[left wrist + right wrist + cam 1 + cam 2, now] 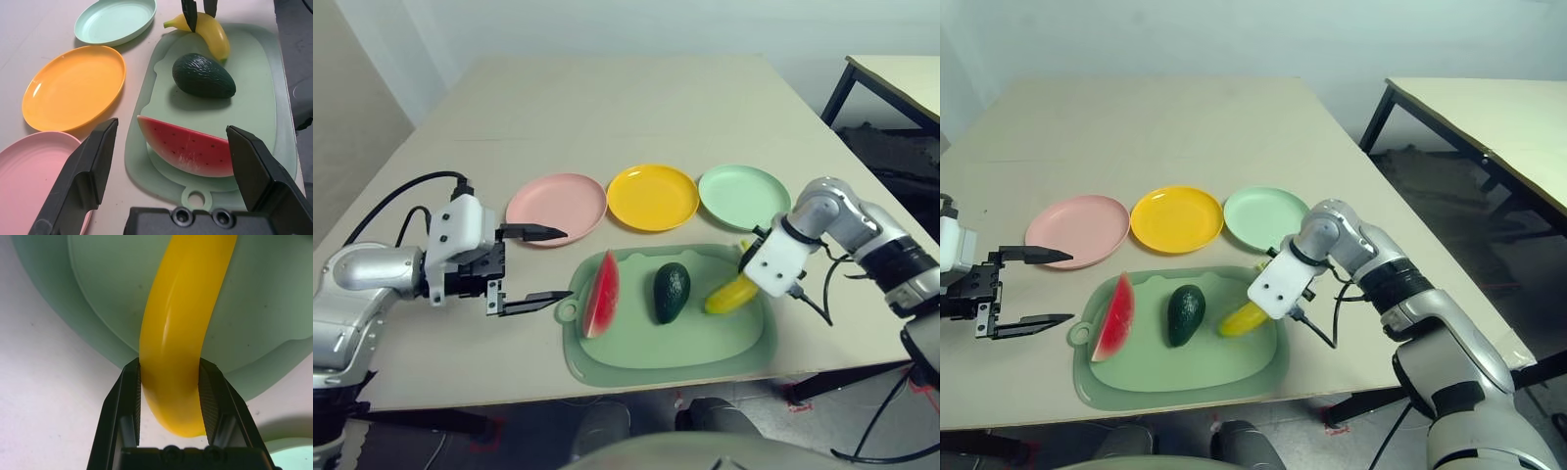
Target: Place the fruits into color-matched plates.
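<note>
Table: beige table [636,98] carried everything; second table [901,83] stood off past the right arm.
Mat: pale green cutting mat [705,348] lay between the two grippers, holding all three fruits.
Right gripper: right gripper [169,396] pointed steeply down over the mat's far right edge, fingers [128,401] clamped on the banana's end, one pad on each side.
Banana: yellow banana [729,294] was in the right gripper's grip, its body running away from the fingers across the mat; could not tell whether it was lifted or resting on the mat.
Left gripper: left gripper [536,266] hung just off the mat's left edge, fingers wide apart, holding nothing, aimed across the mat.
Watermelon: red wedge [602,294] with green rind sat nearest the left gripper, right ahead of its open fingers, not touching them.
Avocado: dark green avocado [671,292] lay between wedge and banana, beyond the wedge from the left gripper.
Plates: pink plate [556,208], yellow plate [652,197], mint green plate [744,196] lined up behind the mat; mint one just beyond the right gripper, pink one beside the left gripper's far finger.
</note>
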### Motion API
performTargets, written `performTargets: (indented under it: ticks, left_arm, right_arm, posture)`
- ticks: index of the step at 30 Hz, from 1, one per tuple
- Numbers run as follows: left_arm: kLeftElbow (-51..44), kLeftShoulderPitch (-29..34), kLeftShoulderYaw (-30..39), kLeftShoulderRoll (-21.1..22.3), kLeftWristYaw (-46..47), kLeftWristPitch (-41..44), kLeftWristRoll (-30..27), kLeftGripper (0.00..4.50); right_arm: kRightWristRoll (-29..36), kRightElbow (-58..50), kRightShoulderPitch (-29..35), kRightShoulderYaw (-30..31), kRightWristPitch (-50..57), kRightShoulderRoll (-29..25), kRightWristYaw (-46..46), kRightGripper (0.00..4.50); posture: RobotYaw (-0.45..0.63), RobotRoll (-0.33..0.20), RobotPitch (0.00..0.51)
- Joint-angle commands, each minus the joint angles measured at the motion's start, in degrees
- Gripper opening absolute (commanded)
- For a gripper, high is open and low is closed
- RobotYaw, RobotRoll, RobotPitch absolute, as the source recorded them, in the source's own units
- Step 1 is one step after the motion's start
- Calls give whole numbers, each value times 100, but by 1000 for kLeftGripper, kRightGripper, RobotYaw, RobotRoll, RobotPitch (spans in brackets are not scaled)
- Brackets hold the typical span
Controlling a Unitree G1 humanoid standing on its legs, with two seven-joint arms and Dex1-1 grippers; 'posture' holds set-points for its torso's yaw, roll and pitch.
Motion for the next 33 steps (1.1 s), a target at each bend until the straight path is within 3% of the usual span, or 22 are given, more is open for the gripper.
performTargets:
  ticks: [1,8,12,15,21,28,33]
  left_arm:
    - [21,-48,-134,-51,24,8,54,4500]
    - [48,-68,-103,-56,18,11,25,4500]
    - [116,-49,-32,2,100,90,82,4500]
    - [159,-46,-43,-34,301,184,172,4500]
    - [81,-285,1,-295,1214,1065,28,4500]
    - [-51,-639,12,-624,2284,2230,-144,4500]
    - [-95,-847,52,-892,2895,2878,-275,4500]
  right_arm:
    - [183,-171,-5,-1,80,-177,62,1671]
    - [1524,-497,-753,894,485,-707,62,1671]
    - [1874,18,-1548,958,891,-407,62,1671]
    - [1544,1067,-2160,480,1326,365,-75,1671]
    - [716,3015,-2919,110,1405,1520,-1284,1671]
    - [175,4109,-3159,-235,1974,2541,-2455,1671]
    - [-291,4587,-3136,-204,2362,2916,-3106,1671]
  posture:
    - [162,0,0]
    - [161,0,0]
    - [170,0,0]
    - [170,0,0]
    - [172,0,0]
    - [184,0,0]
    - [198,0,0]
